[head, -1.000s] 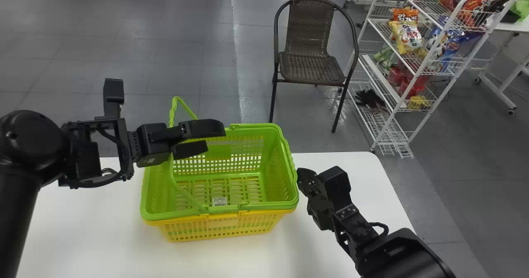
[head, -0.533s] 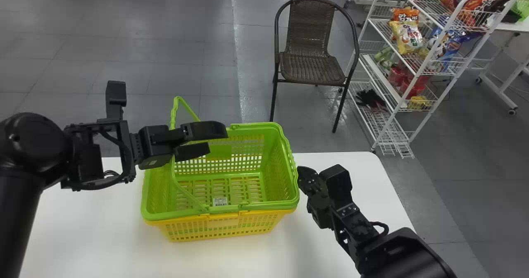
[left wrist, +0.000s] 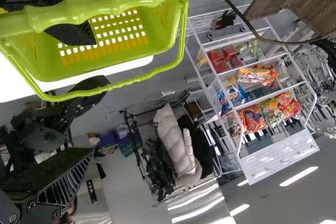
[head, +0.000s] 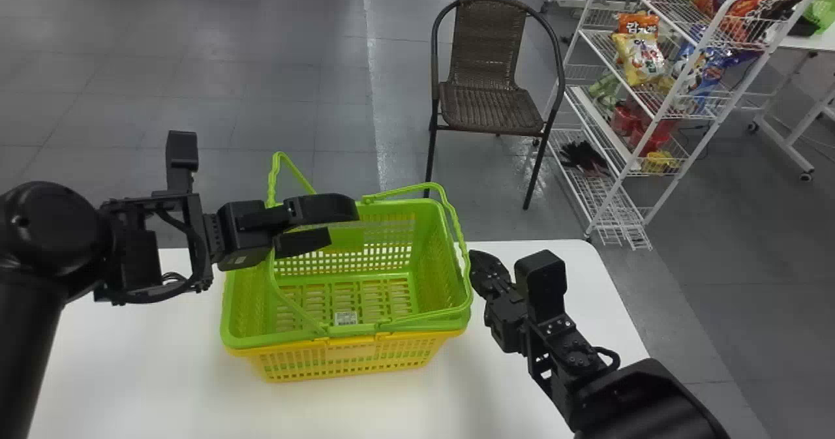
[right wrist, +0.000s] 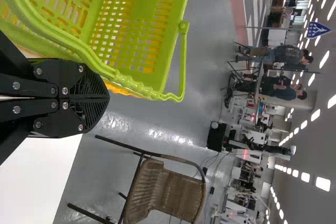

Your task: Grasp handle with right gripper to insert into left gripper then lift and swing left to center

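Note:
The green basket (head: 231, 308) is nested in a yellow basket (head: 346, 361). Its left handle (head: 293, 305) stands raised, passing behind my left gripper (head: 342, 222); its right handle (head: 460, 230) is lifted slightly off the rim. In the left wrist view my left gripper (left wrist: 94, 97) has its fingers apart, and the left handle (left wrist: 105, 3) crosses in front of one finger. My right gripper (head: 479, 266) is at the right handle's outer side, low beside the rim. The right wrist view has my right gripper (right wrist: 107, 98) shut, its tips close against the handle (right wrist: 68, 50); contact is unclear.
Both baskets stand on a white table (head: 130, 374). Beyond its far edge is a brown wicker chair (head: 492, 106), and a white wire rack (head: 620, 184) with snack bags stands at the far right.
The right handle has risen a little from the basket's rim, and my right gripper has turned and shifted slightly upward beside it. The left gripper has barely moved.

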